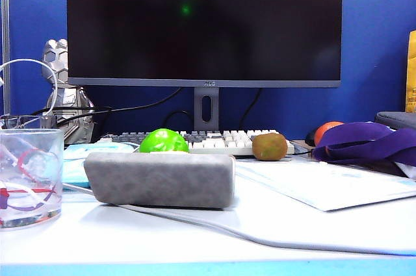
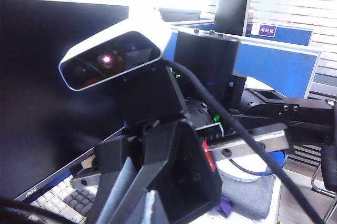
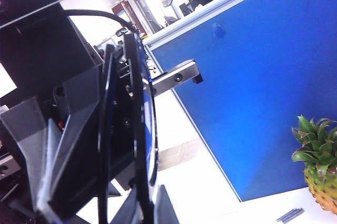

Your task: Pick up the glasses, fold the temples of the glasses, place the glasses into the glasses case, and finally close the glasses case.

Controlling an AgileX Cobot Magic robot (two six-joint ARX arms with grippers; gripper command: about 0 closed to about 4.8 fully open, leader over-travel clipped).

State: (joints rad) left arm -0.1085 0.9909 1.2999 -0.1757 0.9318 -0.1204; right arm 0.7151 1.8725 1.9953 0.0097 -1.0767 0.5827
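Note:
The grey glasses case (image 1: 159, 178) lies shut on the white table, left of centre; neither gripper appears in the exterior view. Both grippers are raised and face each other. In the right wrist view the black-framed glasses (image 3: 138, 129) stand edge-on, and my right gripper (image 3: 152, 211) is shut on the frame's rim. A slim black bar that looks like a temple (image 3: 107, 129) runs alongside the rim. My left gripper (image 3: 52, 205) sits just beside that bar, its grey fingers (image 3: 79, 113) converging. They pinch nothing. The left wrist view shows mostly the right arm's camera (image 2: 108, 60).
Behind the case are a monitor (image 1: 205, 23), keyboard (image 1: 214, 141), green ball (image 1: 164, 141) and kiwi (image 1: 270, 146). A glass cup (image 1: 29, 175) stands at the left. Purple cloth (image 1: 364, 143) and paper (image 1: 325, 185) lie to the right. A cable (image 1: 195, 221) crosses the front.

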